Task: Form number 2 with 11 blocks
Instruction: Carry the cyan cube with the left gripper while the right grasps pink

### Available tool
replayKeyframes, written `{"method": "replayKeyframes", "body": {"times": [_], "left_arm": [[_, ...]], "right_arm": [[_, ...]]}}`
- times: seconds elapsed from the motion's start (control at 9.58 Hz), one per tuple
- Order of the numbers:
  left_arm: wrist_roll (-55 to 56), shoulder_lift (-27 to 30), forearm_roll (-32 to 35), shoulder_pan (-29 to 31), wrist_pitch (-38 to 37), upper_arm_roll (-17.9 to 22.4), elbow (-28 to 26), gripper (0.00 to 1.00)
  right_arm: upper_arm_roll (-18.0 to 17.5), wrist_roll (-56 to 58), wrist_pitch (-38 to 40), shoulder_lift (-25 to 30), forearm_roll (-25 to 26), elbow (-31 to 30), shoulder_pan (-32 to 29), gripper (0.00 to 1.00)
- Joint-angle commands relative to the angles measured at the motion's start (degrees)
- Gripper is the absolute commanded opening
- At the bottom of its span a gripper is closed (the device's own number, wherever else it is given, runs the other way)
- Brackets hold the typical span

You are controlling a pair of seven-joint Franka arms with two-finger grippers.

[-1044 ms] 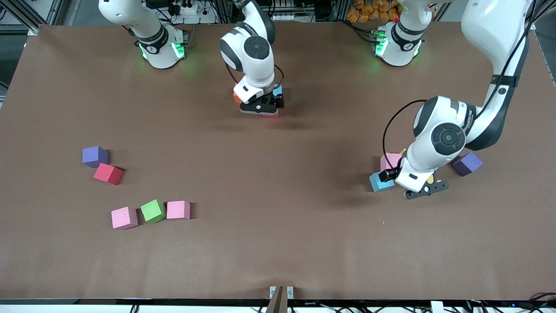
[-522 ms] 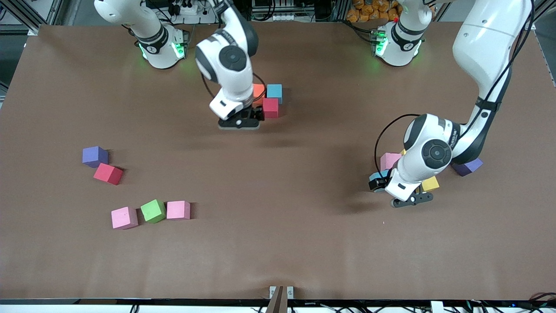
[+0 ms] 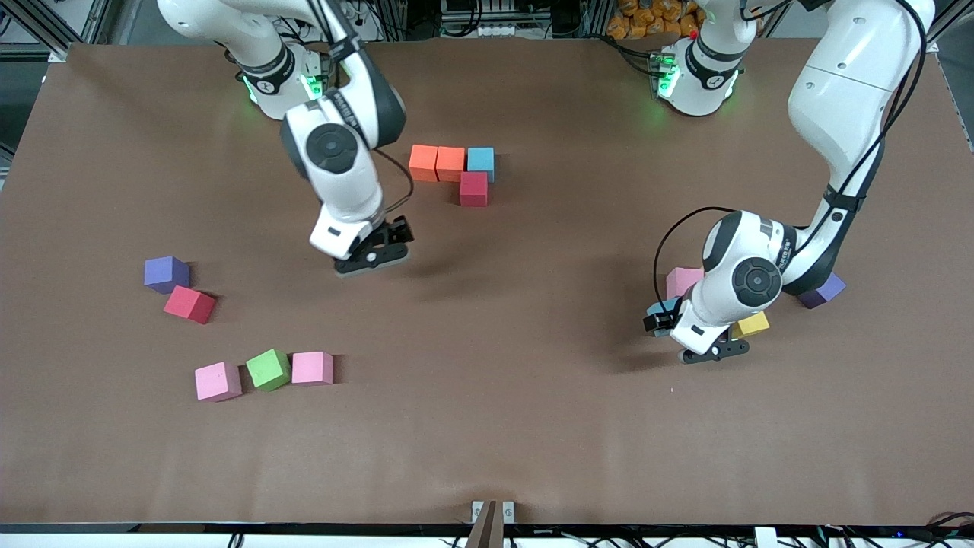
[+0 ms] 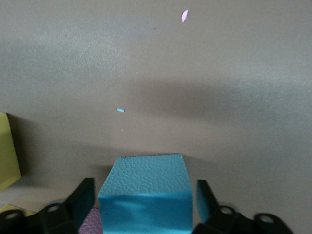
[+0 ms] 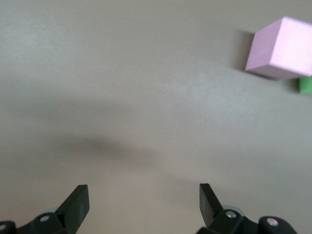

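Note:
Two orange cubes (image 3: 423,162) (image 3: 450,163) and a light blue cube (image 3: 480,160) stand in a row, with a crimson cube (image 3: 473,189) touching the light blue one on the side nearer the front camera. My right gripper (image 3: 394,232) (image 5: 144,202) is open and empty over bare table. My left gripper (image 3: 660,320) (image 4: 145,195) is open and low, its fingers on either side of a second light blue cube (image 3: 660,307) (image 4: 146,187). A pink cube (image 3: 682,280) and a yellow cube (image 3: 753,324) (image 4: 7,151) lie close by.
Toward the right arm's end lie a purple cube (image 3: 166,273), a crimson cube (image 3: 189,304), and a line of pink (image 3: 218,380), green (image 3: 268,369) and pink (image 3: 313,367) (image 5: 280,48) cubes. Another purple cube (image 3: 823,290) sits beside the left arm.
My right gripper has left the crimson cube by the row and swung away toward the right arm's end. My left gripper has come down around the light blue cube.

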State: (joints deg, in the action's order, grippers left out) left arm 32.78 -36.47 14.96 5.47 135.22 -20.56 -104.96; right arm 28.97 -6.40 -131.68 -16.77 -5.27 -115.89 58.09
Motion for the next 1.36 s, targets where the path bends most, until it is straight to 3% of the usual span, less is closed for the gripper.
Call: {"method": "replayKeyframes", "body": {"times": [0.0,0.1,0.42,0.52,0.73,0.94,1.25], "left_arm": [[-0.5,0.6,1.7,0.6,0.6,-0.8,-1.3,0.00],[-0.6,0.9,1.7,0.2,0.6,-1.2,-1.3,0.00],[-5.6,2.4,1.7,0.0,0.0,-4.7,-0.8,0.00],[-8.1,3.5,1.8,-1.0,-0.9,-5.4,-0.3,0.00],[-9.6,4.0,3.8,-6.3,-2.1,-5.5,1.3,0.00],[-9.6,4.3,6.1,-12.5,-5.7,-5.5,4.1,0.00],[-9.7,4.3,7.2,-17.7,-7.4,-5.5,6.0,0.00]], "right_arm": [[-0.8,9.9,-1.5,-0.5,0.3,0.6,-4.2,1.00],[-1.5,14.3,-1.8,-0.9,0.2,0.7,-6.9,1.00],[-9.3,26.9,-2.0,-2.3,-0.4,2.4,-18.0,1.00],[-9.5,31.5,-2.0,-3.2,-0.5,3.0,-19.0,1.00],[-9.6,43.2,-2.2,-5.8,-0.7,5.8,-20.6,1.00],[-10.0,58.7,-3.4,-10.3,-4.5,10.1,-23.1,1.00],[-16.6,73.3,-3.3,-15.6,-9.8,15.3,-32.8,1.00]]}}
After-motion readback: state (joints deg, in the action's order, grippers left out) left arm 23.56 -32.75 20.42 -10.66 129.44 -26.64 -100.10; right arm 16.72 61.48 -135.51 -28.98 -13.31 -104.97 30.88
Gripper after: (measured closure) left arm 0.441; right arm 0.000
